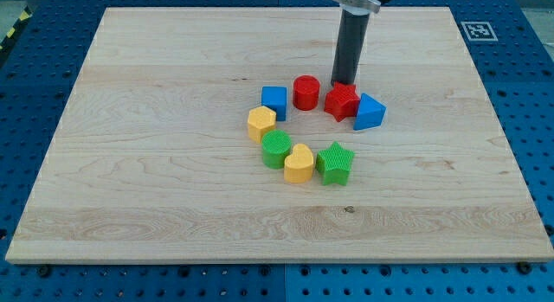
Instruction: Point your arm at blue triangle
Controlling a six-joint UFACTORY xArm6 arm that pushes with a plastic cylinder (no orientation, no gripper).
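Green star (pixel 335 163) foremost, my tip (pixel 344 83) behind red star (pixel 343 101), nr blue triangle (pixel 369 112)

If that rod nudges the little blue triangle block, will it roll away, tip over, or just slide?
The blue triangle block would probably slide: it lies flat and low on the smooth wooden board, with no round side to roll on. It looks rigid, so it should not bend. It touches the red star block, behind which my tip stands, so both may move together.

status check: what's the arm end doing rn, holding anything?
No gripper: my tip holds nothing, down behind the red star block, just left of the blue triangle.
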